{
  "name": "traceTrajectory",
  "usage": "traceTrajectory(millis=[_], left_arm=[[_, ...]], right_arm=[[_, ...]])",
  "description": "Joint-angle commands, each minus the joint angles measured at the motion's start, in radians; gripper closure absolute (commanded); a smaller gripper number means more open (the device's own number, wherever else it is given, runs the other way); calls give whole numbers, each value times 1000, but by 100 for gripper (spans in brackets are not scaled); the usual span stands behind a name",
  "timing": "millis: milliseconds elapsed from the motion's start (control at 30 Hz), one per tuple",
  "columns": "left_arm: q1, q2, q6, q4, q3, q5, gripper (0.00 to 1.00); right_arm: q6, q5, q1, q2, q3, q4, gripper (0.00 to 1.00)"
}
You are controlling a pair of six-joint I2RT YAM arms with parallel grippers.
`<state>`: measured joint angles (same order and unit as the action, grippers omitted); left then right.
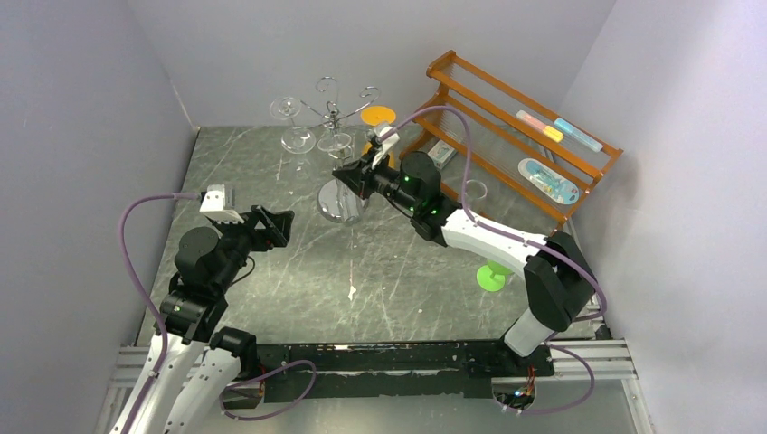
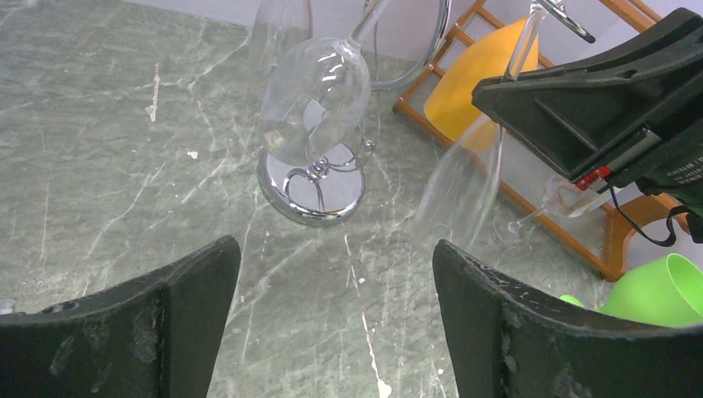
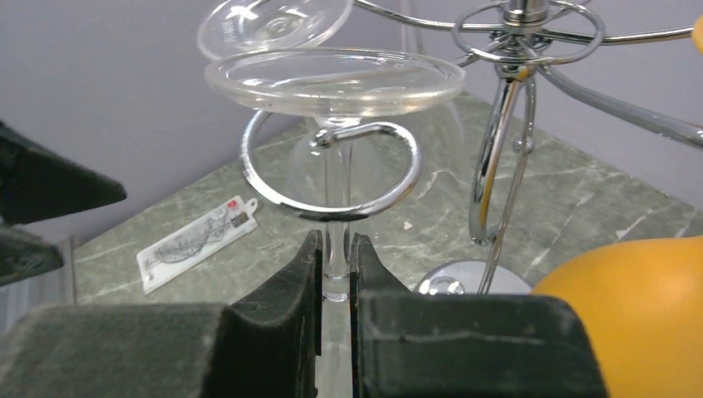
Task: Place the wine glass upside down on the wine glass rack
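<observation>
The right gripper [image 3: 336, 265] pinches the wine glass [image 3: 332, 79] stem inside the rack [image 3: 497, 166] loop; better to lower slowly until the foot sits.

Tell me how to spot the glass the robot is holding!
Find the shiny rack toward the back of the table. Other glasses hang free there; this glass alone has the right gripper pinching its stem, foot up over a curled arm.
</observation>
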<state>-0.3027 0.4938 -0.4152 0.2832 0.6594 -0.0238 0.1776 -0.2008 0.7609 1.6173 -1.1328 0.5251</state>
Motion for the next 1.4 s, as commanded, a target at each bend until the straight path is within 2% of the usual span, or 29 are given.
traceTrajectory(millis=[0,167,433,667,767,933,1367], left_arm=[[5,-2,-6,17,2,-19,11],[5,-7,-10,16,-3,-12,11],[5,-3,-12,14,-4,-9,11],[5,-5,-14,14,-6,-3,11],[5,-2,-14,17,-4,3,11],[5,2,-11,23,0,10,11],[5,7,-4,32,12,11,10]], right_arm=[[-8,-108,-21,-59,47,99,100],[-10,-146,-23,-78,71,130,100],[13,-87,-25,-106,123,182,100],[29,-10,-27,-89,104,131,100],[19,-16,-28,-76,112,138,90],[16,-1,-28,-58,110,132,81],[44,28,-28,-94,161,142,47]])
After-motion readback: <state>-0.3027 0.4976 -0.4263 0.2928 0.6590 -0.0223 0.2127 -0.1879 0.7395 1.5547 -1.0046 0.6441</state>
